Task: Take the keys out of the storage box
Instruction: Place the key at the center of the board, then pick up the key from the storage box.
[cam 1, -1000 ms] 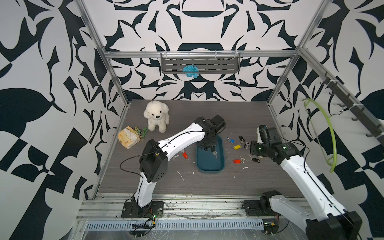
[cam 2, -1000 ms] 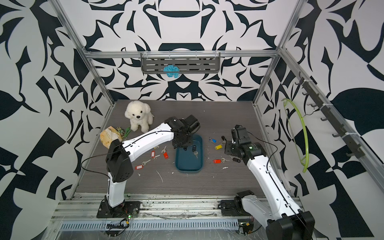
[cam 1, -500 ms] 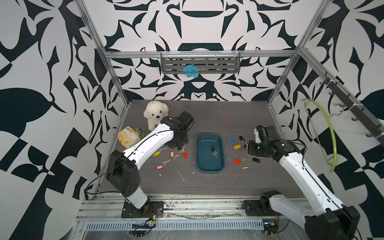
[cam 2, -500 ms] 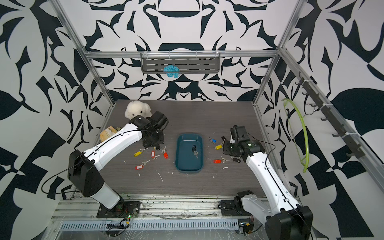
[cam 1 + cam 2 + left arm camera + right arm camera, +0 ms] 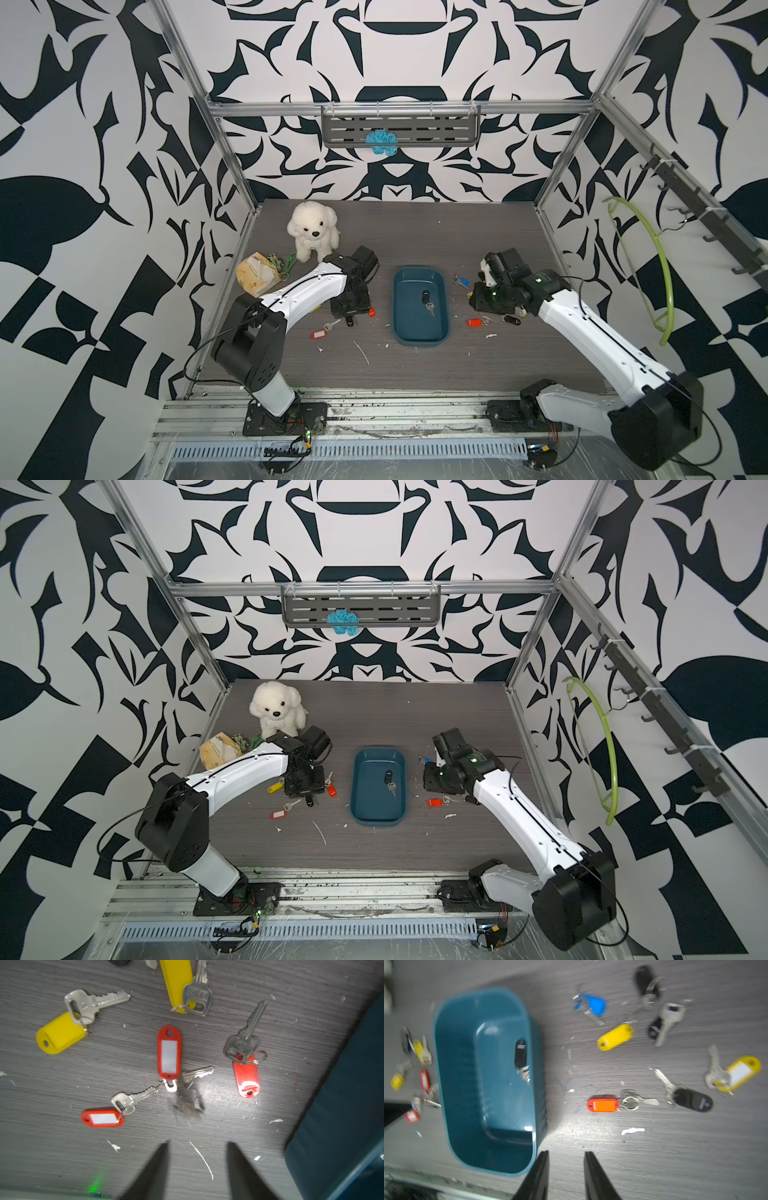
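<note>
The dark teal storage box (image 5: 420, 338) lies mid-table in both top views (image 5: 376, 812). Inside it lies one black fob with a key (image 5: 425, 296), also seen in the right wrist view (image 5: 520, 1053). My left gripper (image 5: 350, 306) hangs open just left of the box, over loose keys with a red tag (image 5: 169, 1053) and a yellow tag (image 5: 60, 1032). Nothing sits between its fingertips (image 5: 197, 1144); a blurred grey shape (image 5: 188, 1106) shows just beyond them. My right gripper (image 5: 565, 1153) is open and empty right of the box, near keys with a red tag (image 5: 603, 1105) and a blue tag (image 5: 593, 1004).
A white plush dog (image 5: 312, 235) and a yellow packet (image 5: 255, 276) stand at the back left. A grey slotted shelf (image 5: 436, 129) hangs on the back wall. A green hoop (image 5: 660, 266) hangs on the right wall's hook rail. White scraps dot the table.
My left arm has swung from the box to the keys on its left, and its jaws have opened. The right gripper's jaws have spread wider; that arm has moved left, toward the box.
</note>
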